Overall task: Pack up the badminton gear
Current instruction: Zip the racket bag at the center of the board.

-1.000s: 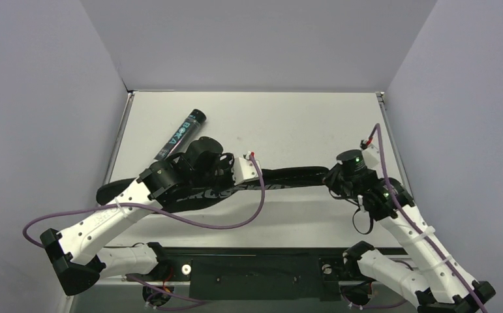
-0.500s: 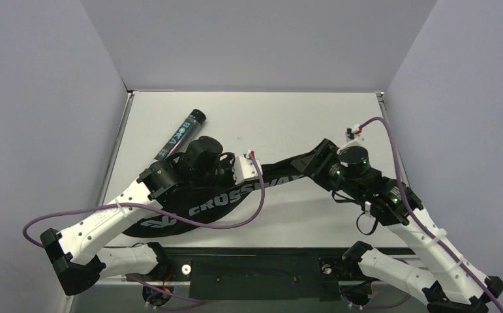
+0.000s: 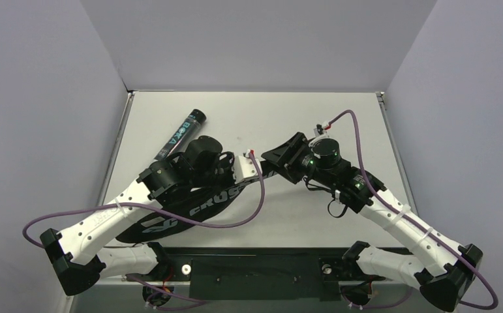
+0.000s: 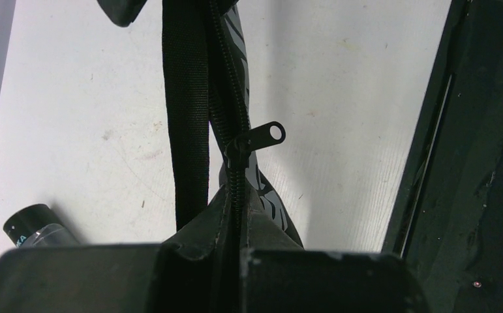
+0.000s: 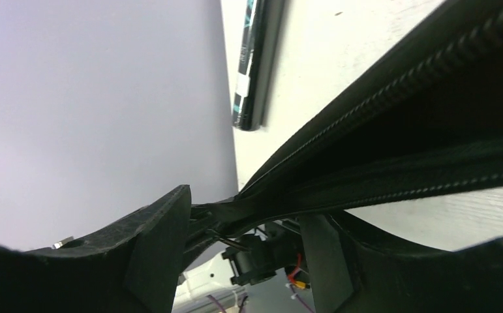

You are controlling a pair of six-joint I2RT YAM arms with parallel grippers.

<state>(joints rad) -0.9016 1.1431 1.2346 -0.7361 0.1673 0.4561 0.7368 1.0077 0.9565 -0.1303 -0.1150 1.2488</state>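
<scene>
The black bag [image 3: 190, 210] lettered CROSSWAY lies slanted at the near left of the table. My left gripper [image 3: 260, 175] is shut on its zip edge [image 4: 235, 195], just below the metal zip pull [image 4: 261, 135]. A black strap [image 4: 186, 98] hangs beside the zip. My right gripper [image 3: 280, 158] is open, and the bag's narrow end [image 5: 398, 150] runs across its spread fingers [image 5: 151, 254]. The black teal-printed tube [image 3: 181, 134] lies apart on the table at the back left, and shows in the right wrist view as the tube [image 5: 255, 65]. The rackets are out of view.
A black rail [image 3: 261, 267] runs along the near edge between the arm bases. Grey walls close the table [image 3: 340, 117] on three sides. Purple cables [image 3: 235, 222] loop over both arms. The tube's end [image 4: 33, 225] shows beside the left gripper.
My right gripper has opened and moved left along the bag's narrow end, close to the left gripper. The bag's wide part has dropped toward the near left, lettering up. The left arm held still.
</scene>
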